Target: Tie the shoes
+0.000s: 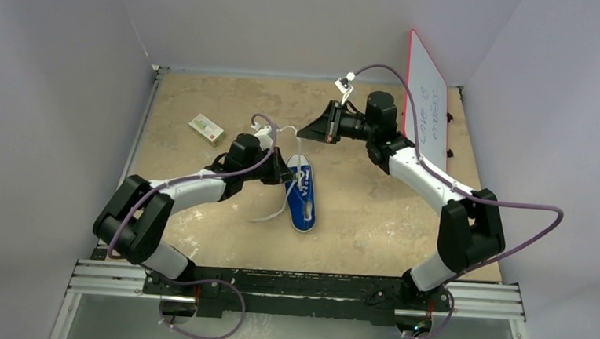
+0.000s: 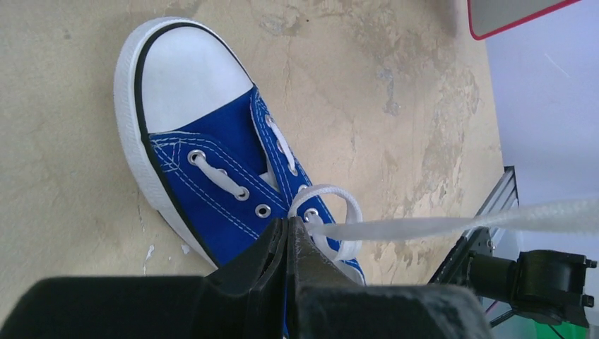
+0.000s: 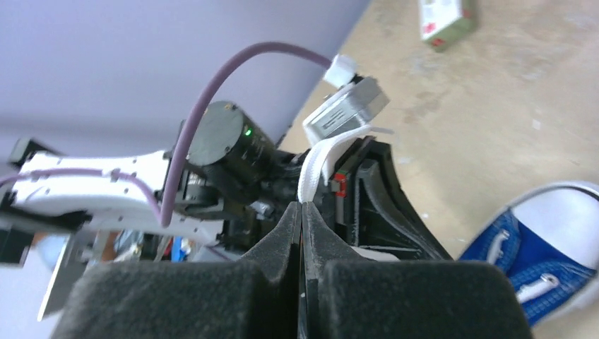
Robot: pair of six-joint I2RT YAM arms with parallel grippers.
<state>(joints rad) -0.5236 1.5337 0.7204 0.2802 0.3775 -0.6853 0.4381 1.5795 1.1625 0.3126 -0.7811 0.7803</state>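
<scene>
1. Top external view: the sneaker [image 1: 304, 197] lies near the middle of the table [image 1: 388, 214]. The left gripper [image 1: 281, 171] is right against its laced end, and the right gripper [image 1: 313, 129] is raised just beyond it. A small box [image 1: 206, 129] sits well apart on the left.
2. In the left wrist view, the left gripper's fingers are pressed together at the top eyelets [image 2: 263, 210]. A strand of the laces [image 2: 424, 226] meets their tips. It looks pinched there, but the black pads hide the contact, so I would not swear to it.
3. The right gripper's fingers are likewise pressed together. They pinch a flat strand that runs down from the tips toward the left wrist.
4. The step in hand seems to be drawing the strands out before the first crossing.
   - Keep the pinch by the eyelets as an anchor, so the light sneaker does not drag or tip.
   - Pull with the right arm gently, in line with the strand.
   - Steer the taut strand clear of the left wrist's camera housing, which it passes closely.
5. Materials and shapes:
   - The upper is blue woven canvas with white stitching.
   - The toe cap [image 2: 187, 78] is smooth, rounded white rubber.
   - The eyelets are small metal rings.
   - The laces are flat, soft and limp, and likely to slip from smooth pads.
   - The tabletop is mottled, worn and matte.
</scene>
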